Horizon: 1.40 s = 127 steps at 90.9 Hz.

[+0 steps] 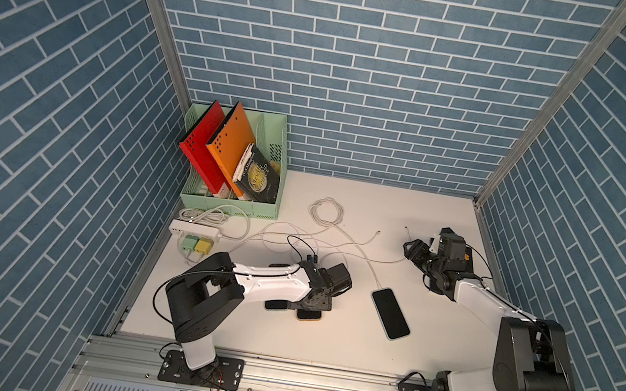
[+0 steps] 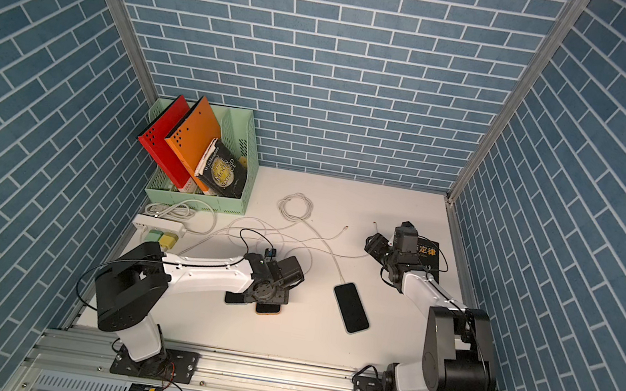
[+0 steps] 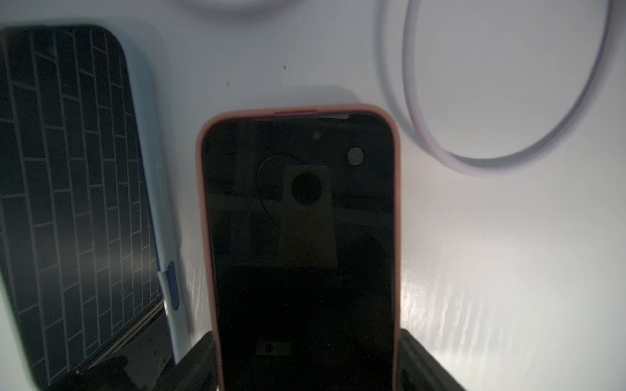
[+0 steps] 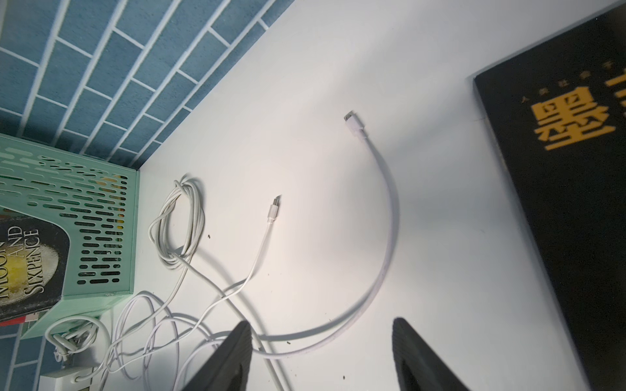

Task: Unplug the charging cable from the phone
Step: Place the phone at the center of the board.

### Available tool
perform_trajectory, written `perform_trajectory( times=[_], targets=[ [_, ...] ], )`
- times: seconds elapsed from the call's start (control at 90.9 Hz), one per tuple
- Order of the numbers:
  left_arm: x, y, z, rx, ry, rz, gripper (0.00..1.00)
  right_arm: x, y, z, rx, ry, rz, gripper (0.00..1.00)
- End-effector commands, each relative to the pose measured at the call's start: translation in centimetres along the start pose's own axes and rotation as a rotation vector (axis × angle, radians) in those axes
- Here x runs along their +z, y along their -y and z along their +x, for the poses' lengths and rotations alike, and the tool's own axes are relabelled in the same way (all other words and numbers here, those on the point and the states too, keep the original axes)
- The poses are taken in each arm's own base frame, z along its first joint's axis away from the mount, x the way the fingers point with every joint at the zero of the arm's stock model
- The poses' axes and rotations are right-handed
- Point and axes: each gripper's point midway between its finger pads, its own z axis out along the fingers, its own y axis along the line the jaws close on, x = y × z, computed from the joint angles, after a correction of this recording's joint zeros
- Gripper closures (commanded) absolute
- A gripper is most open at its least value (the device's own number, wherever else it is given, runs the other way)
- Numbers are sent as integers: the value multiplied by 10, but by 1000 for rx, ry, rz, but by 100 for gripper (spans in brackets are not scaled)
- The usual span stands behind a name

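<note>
A phone (image 1: pixel 390 313) (image 2: pixel 351 307) in a pale blue case lies dark-screen up at the table's middle right. A thin white charging cable (image 1: pixel 370 266) is plugged into its far end. My left gripper (image 1: pixel 314 305) (image 3: pixel 306 342) is shut on the sides of a pink-cased phone (image 3: pixel 298 220) (image 1: pixel 309 315) lying flat, with no cable in its visible end. My right gripper (image 1: pixel 414 250) (image 4: pixel 321 325) hangs open and empty at the far right, just above a thick white cable (image 4: pixel 389 237) whose free plug (image 4: pixel 354 123) lies on the table.
Another dark phone (image 3: pixel 78 203) lies beside the pink-cased one. A second loose plug (image 4: pixel 275 206) and a cable coil (image 4: pixel 179 223) lie mid-table. A green basket (image 1: pixel 258 210) of books and a power strip (image 1: pixel 195 229) stand at the back left. A black book (image 4: pixel 559 203) lies under my right arm.
</note>
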Motion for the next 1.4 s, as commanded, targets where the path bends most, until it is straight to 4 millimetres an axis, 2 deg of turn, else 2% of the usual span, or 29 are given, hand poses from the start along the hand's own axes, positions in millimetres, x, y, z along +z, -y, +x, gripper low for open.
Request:
perform_trajectory(
  times=[0.0,0.077,0.231,0.451,0.605,0.616,0.638,0.671,0.847,0.99,1.155,1.243,1.386],
  targets=[
    [6,0,3,23,3,-10,96,-6,1,6,-35,-6,13,32],
    [9,0,4,27,-3,-15,94,-6,2,7,-37,-9,15,32],
    [10,-1,3,32,5,-26,77,-9,0,6,-48,-8,12,31],
    [4,-4,-3,34,24,-53,21,-14,-3,14,-77,-40,-1,22],
    [-11,-1,-17,25,65,-71,2,-17,-7,26,-113,-93,6,14],
    [-12,-1,-18,25,68,-73,1,-17,-7,26,-115,-97,8,13],
    [-15,0,-22,22,76,-73,0,-18,-7,28,-120,-104,12,4],
    [-19,2,-25,21,88,-73,0,-18,-7,31,-127,-113,18,1],
    [-41,13,-50,11,171,-48,0,-26,-11,53,-188,-160,20,1],
    [-53,32,-76,31,224,30,1,-40,-19,71,-230,-172,11,0],
    [-70,43,-98,81,271,102,1,-58,-8,92,-233,-197,61,1],
    [-71,36,-95,88,279,125,1,-65,8,99,-241,-203,122,1],
    [-61,23,-73,80,237,168,2,-74,25,113,-213,-236,173,0]
  ],
)
